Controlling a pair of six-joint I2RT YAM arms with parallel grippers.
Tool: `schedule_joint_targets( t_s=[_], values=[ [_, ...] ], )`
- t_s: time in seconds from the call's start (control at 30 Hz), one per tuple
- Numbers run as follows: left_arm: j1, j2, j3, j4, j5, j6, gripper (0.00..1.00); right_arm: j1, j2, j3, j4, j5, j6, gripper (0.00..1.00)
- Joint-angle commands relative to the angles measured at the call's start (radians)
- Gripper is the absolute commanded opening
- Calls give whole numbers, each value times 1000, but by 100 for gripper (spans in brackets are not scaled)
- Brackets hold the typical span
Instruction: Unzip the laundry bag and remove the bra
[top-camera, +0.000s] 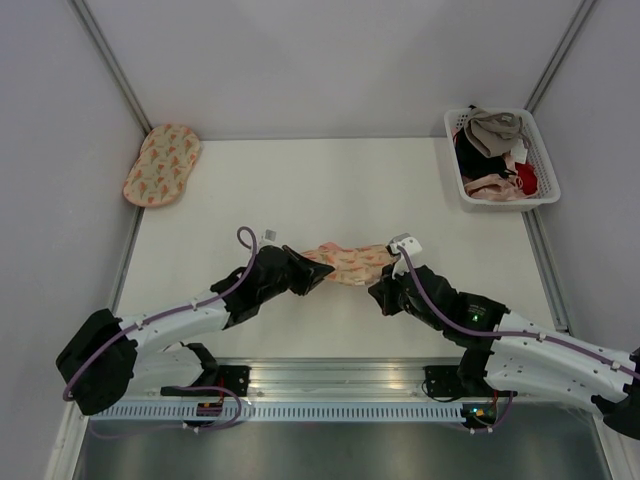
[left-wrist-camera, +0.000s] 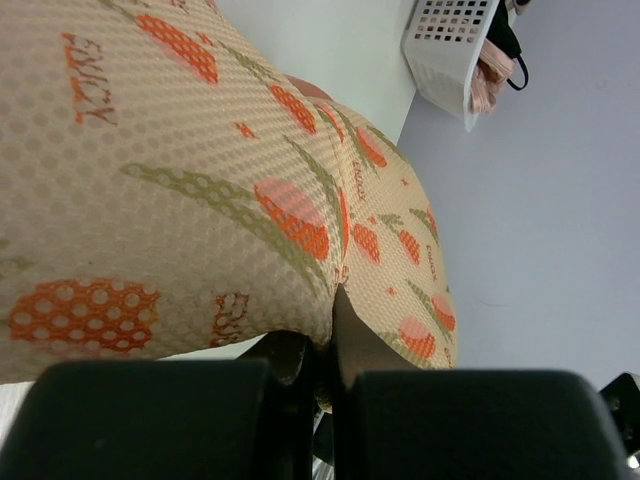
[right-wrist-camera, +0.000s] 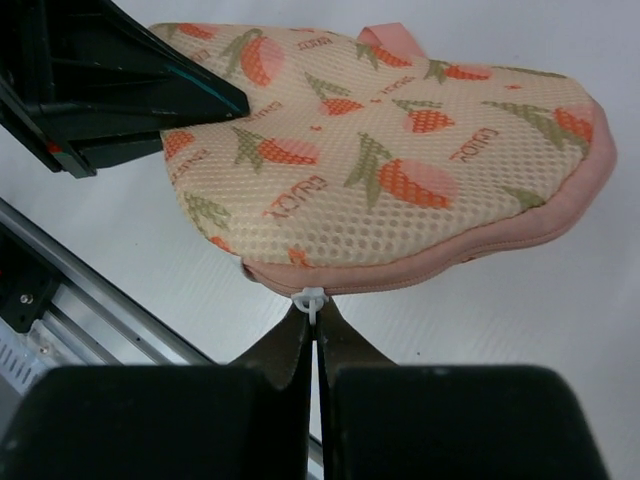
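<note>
The laundry bag (top-camera: 348, 262), cream-peach with orange-red print and a pink zip edge, is held between my two grippers near the table's front middle. My left gripper (top-camera: 322, 278) is shut on the bag's left end; in the left wrist view the fabric (left-wrist-camera: 230, 190) fills about half the frame and is pinched between the fingers. My right gripper (top-camera: 383, 295) is shut on the white zip pull (right-wrist-camera: 311, 299) at the pink zip edge (right-wrist-camera: 480, 252). The zip looks closed. The bra is hidden.
A second, identical-looking pouch (top-camera: 162, 163) lies at the back left by the wall. A white plastic basket (top-camera: 545, 190) with beige-grey, pink and dark garments stands at the back right. Walls enclose the table on three sides.
</note>
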Motion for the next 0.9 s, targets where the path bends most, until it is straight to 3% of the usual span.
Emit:
schedule_joint_targets(
  t_s=[0.0, 0.13, 0.23, 0.3, 0.37, 0.5, 0.6, 0.67, 0.77, 0.87],
  values=[
    [21, -45, -19, 16, 13, 17, 2, 6, -13, 64, -105, 67, -2, 1],
    [57, -74, -22, 0, 43, 86, 2, 8, 44, 127, -226, 109, 12, 1],
    [126, -57, 15, 8, 176, 237, 2, 8, 96, 165, -359, 171, 35, 0],
    [168, 1, 53, 0, 349, 392, 2, 8, 113, 178, -389, 196, 47, 0],
    [217, 73, 140, -79, 522, 571, 2, 8, 145, 205, -427, 222, 78, 0],
    [237, 124, 313, -286, 664, 883, 2, 6, 206, 268, -510, 273, 106, 0],
    [254, 157, 407, -472, 703, 1116, 2, 6, 228, 290, -556, 307, 118, 0],
    [265, 200, 495, -558, 621, 1233, 2, 8, 225, 308, -561, 282, 107, 0],
    [271, 176, 497, -445, 653, 1296, 2, 8, 211, 319, -545, 256, 94, 0],
    [291, 144, 435, -184, 730, 1229, 2, 8, 205, 320, -533, 228, 81, 1]
  ],
)
